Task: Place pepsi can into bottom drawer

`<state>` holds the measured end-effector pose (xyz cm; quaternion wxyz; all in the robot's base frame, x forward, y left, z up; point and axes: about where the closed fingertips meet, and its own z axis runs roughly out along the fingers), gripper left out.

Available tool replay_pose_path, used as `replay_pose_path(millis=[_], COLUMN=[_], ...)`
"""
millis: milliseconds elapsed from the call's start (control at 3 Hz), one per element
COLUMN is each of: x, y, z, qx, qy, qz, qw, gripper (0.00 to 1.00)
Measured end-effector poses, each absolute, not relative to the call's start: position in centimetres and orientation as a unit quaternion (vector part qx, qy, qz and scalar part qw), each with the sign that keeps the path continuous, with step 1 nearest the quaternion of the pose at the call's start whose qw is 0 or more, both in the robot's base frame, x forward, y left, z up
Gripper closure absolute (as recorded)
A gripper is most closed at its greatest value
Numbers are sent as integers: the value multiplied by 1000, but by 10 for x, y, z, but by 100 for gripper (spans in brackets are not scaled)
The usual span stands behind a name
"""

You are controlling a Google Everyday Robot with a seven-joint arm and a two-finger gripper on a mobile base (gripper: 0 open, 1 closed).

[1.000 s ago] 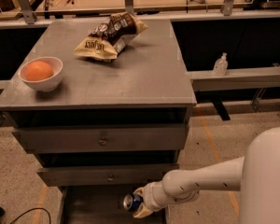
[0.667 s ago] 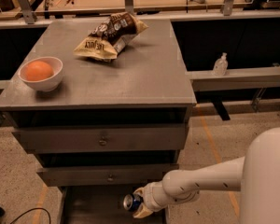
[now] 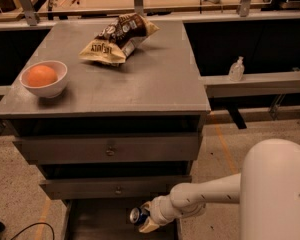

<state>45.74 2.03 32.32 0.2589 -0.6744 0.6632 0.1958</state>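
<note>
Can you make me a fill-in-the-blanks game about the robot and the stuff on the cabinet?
1. The gripper holds the ____ over the open bottom drawer.
2. The orange sits in a white ____.
3. The snack bag lies on ____ of the cabinet.
Missing words: pepsi can; bowl; top.

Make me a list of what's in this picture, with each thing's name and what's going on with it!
hand: low down at the end of the white arm, over the bottom drawer, gripping the pepsi can
pepsi can: blue, tipped sideways, silver top facing left
bottom drawer: pulled out, dark floor showing
bowl: white, on the left of the cabinet top
orange: inside the bowl
snack bag: lying near the back of the cabinet top
small bottle: standing on the ledge to the right
</note>
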Motion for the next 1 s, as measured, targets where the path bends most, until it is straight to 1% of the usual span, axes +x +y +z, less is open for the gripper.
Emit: replay_pose_path(millis=[333, 1000], x=[465, 475], y=[32, 36], z=[289, 247], qx=[-668, -654], qy=[665, 681], qz=[216, 225], qw=[254, 240], gripper=[85, 39])
